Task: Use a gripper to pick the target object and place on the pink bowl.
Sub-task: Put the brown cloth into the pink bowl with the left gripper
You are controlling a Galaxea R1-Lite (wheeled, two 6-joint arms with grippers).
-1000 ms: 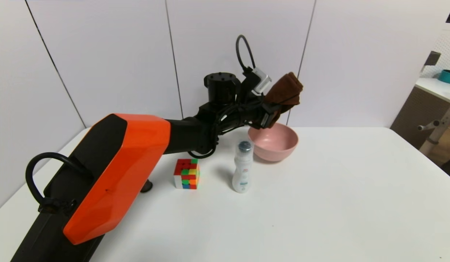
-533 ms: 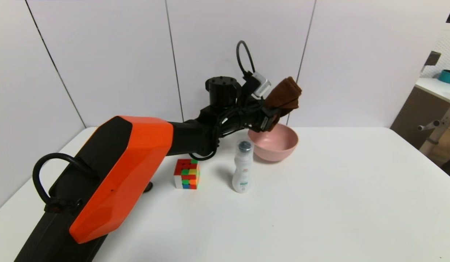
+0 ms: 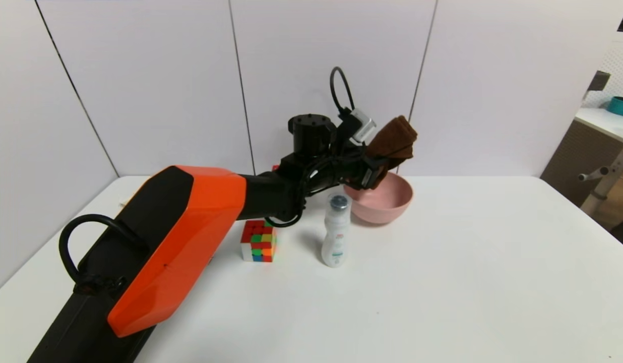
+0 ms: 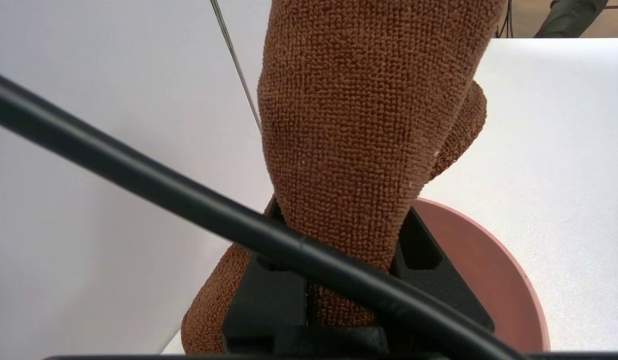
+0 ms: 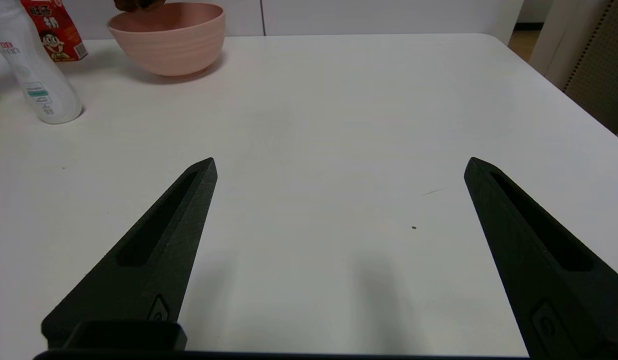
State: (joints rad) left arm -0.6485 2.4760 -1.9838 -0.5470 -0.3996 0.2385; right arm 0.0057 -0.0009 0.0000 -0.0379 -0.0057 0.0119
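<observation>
While the left claw (image 3: 379, 164), clenched on the brown towel (image 3: 392, 141), hangs over the near-left rim of the pink bowl (image 3: 387, 201) toward the worktop's far edge, the carry seems nearly done; next, centre, lower and release.

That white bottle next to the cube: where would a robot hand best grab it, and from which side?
Probably around the white bottle's straight middle body, coming in level from the open table on its right. It stands upright; the dark cap looks narrower than the body. The puzzle cube sits on its left and the pink bowl just behind, so those sides are tighter.
</observation>
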